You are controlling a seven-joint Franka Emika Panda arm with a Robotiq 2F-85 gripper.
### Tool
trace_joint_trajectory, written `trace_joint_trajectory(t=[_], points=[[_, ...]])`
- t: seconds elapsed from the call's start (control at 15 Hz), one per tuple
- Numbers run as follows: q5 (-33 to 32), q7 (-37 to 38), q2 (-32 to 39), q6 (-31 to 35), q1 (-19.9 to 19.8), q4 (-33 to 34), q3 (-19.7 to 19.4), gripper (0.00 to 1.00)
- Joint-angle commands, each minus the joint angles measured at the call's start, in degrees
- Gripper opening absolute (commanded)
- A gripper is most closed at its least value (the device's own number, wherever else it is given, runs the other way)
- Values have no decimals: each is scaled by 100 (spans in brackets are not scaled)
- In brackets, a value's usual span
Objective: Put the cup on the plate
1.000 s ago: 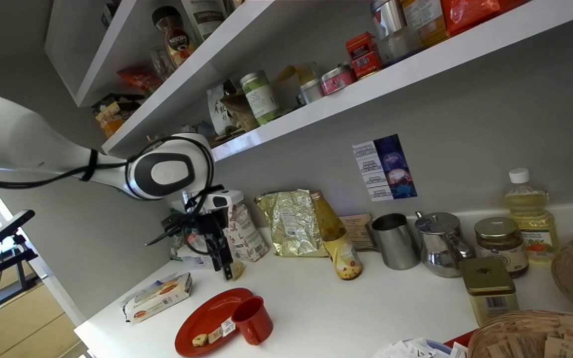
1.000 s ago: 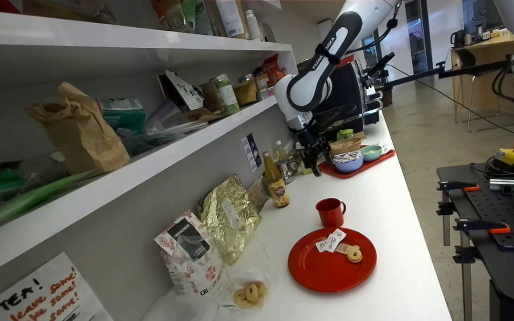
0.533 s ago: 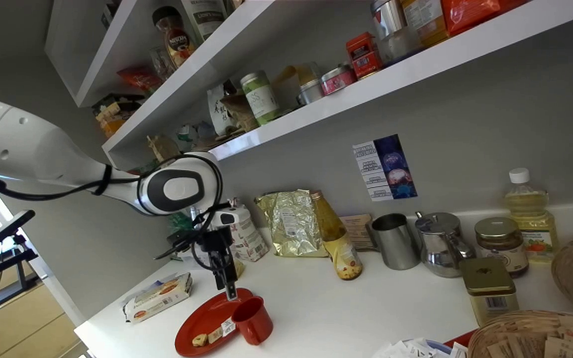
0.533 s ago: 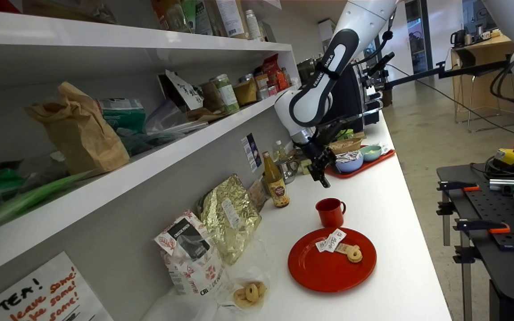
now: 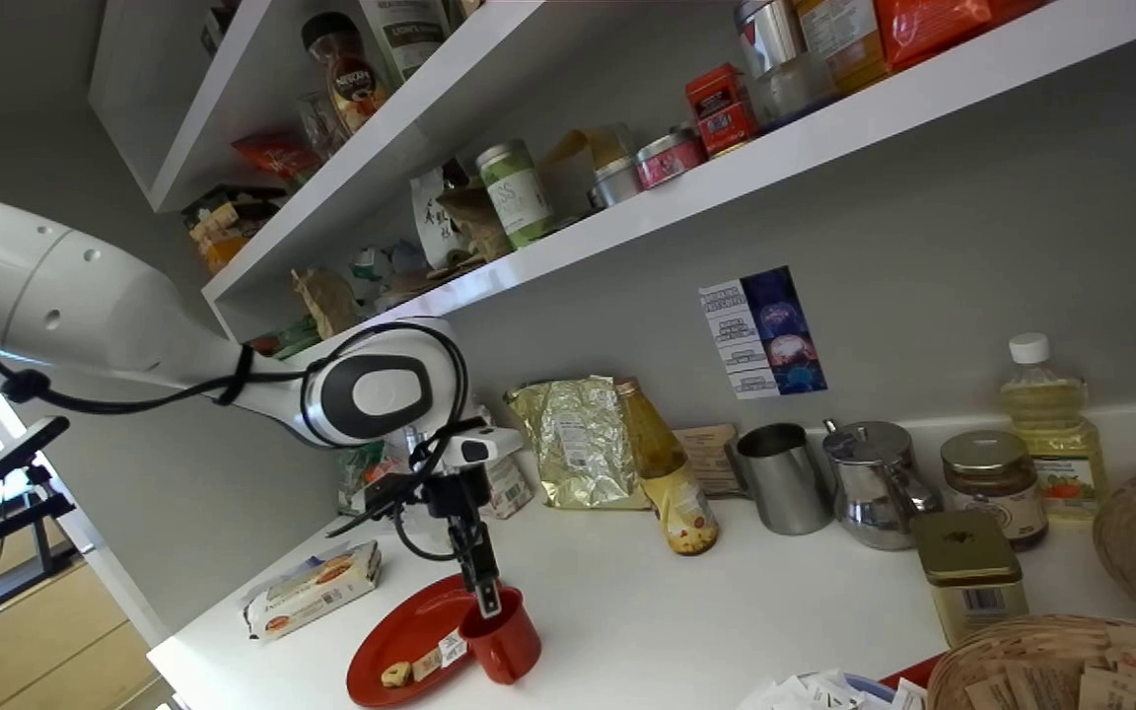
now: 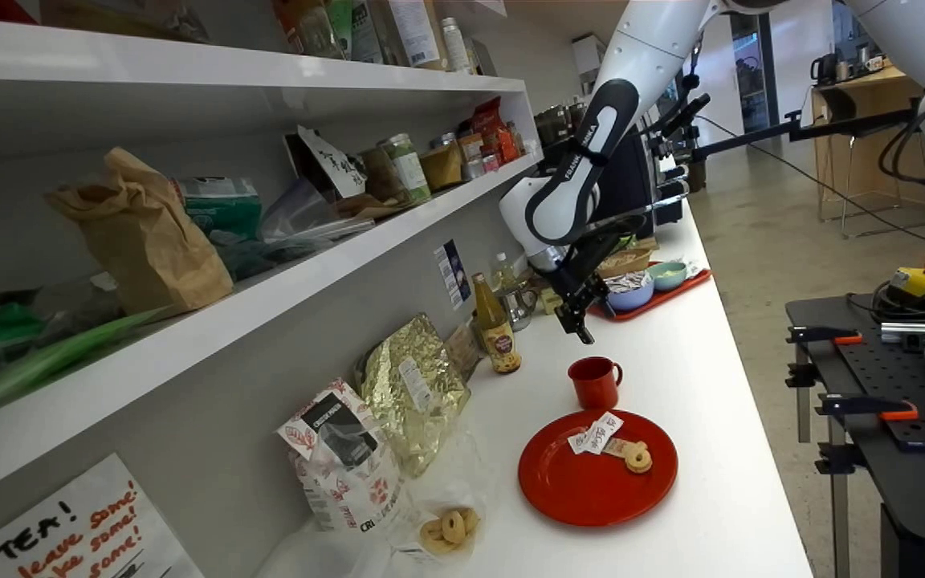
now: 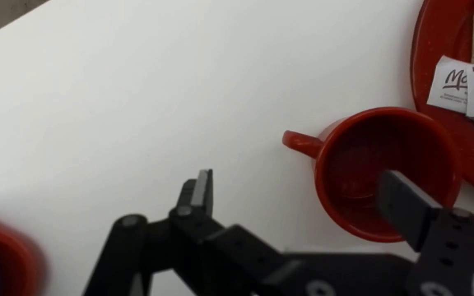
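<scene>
Gripper (image 7: 297, 190), fingers (image 7: 407, 207) apart, partly over cup (image 6: 594, 387), plate (image 6: 591, 491) beside cup, contact unclear.

The arm (image 5: 134, 316) is white, gripper (image 7: 298, 174) pads (image 7: 200, 190) perhaps grey.

In an exterior view we face the wall (image 5: 972, 276) across the table (image 5: 627, 631), askew; in an exterior view we look from above along the table and shelves (image 6: 230, 321). Both exterior views share the cup (image 6: 593, 387) and plate (image 6: 583, 494). Closest, in the wrist view, we peer down past the pincer (image 7: 296, 181) onto the cup.
</scene>
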Motion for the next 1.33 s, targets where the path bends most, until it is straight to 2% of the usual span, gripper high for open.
trace_joint_trajectory(t=[0.0, 0.4, 1.27], points=[[-120, 354, 214, 297, 110, 212, -124, 100], [-54, 355, 389, 390, 86, 389, -114, 100], [29, 256, 817, 126, 155, 565, -54, 100]])
